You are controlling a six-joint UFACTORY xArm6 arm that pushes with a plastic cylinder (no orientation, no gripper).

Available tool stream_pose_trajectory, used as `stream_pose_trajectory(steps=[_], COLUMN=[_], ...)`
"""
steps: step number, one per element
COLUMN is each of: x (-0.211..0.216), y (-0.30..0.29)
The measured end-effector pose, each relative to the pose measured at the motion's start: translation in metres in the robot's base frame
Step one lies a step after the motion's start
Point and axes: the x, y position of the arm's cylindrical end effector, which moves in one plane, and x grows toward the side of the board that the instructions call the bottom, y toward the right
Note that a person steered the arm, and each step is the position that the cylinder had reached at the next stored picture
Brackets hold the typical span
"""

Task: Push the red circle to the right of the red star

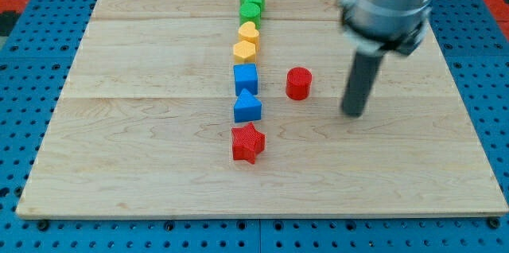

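The red circle [298, 83] stands on the wooden board [119, 149], right of the column of blocks. The red star [247, 143] lies at the bottom of that column, below and to the left of the red circle. My tip [352, 113] rests on the board to the right of the red circle and slightly lower, a clear gap apart, touching no block.
A column of blocks runs down the middle: green star [252, 0], green circle [250, 11], yellow heart [249, 32], yellow hexagon [245, 50], blue cube [246, 79], blue triangle [246, 107]. A blue pegboard [32, 86] surrounds the board.
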Motion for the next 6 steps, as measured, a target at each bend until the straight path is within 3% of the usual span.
stream_pose_trajectory(steps=[1, 2, 3, 4, 5, 6], x=[-0.071, -0.071, -0.031, 0.007, 0.017, -0.023], y=[0.001, -0.069, -0.090, -0.083, -0.076, -0.085])
